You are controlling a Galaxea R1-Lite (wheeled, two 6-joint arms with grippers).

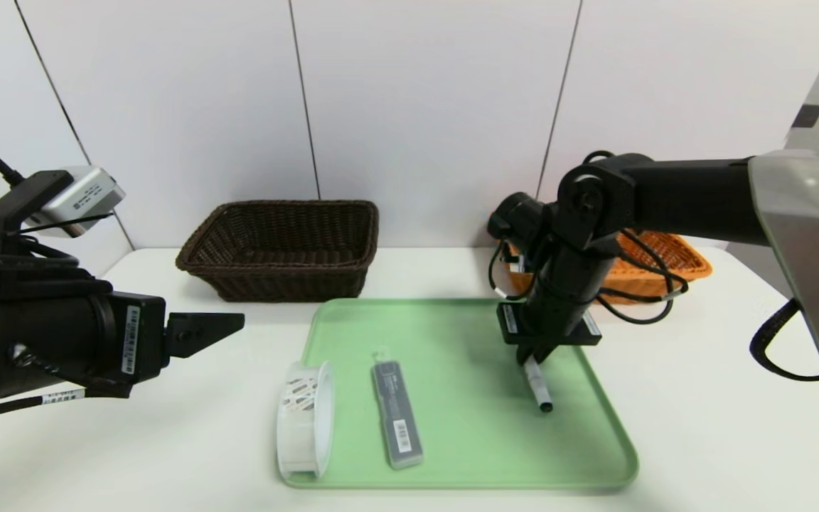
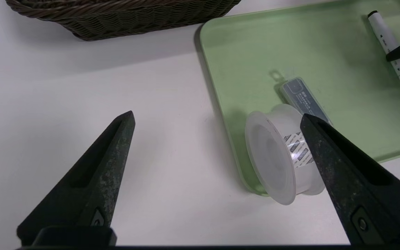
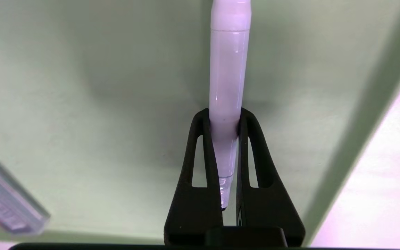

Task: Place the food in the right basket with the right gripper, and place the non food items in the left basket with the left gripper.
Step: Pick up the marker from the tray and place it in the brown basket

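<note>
My right gripper (image 3: pixel 225 119) is clamped on the pen (image 1: pixel 539 385) near its middle, at the tray's (image 1: pixel 452 455) three o'clock; it should rise level, lest the pen swing. The pen is non-food, so the dark basket (image 1: pixel 281 245) at eleven o'clock suits it; my left gripper (image 2: pixel 217 121) hangs wide open, holding nothing, beside the tape roll (image 1: pixel 304 416).

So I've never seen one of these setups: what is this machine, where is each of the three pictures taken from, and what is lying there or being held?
It is a two-armed robot at a white table. The wide picture comes from a camera on its head; the other two come from cameras on each wrist, looking past that arm's pincer.

On the table sit a green tray, a dark brown basket behind it and an orange basket, partly hidden by the right arm. On the tray lie a white tape roll at its edge and a slim grey case.

The right pincer points down and is shut on a white pen; its wrist picture shows the pen clamped between the fingers. The left pincer is open, holding nothing, off the tray's left side.
</note>
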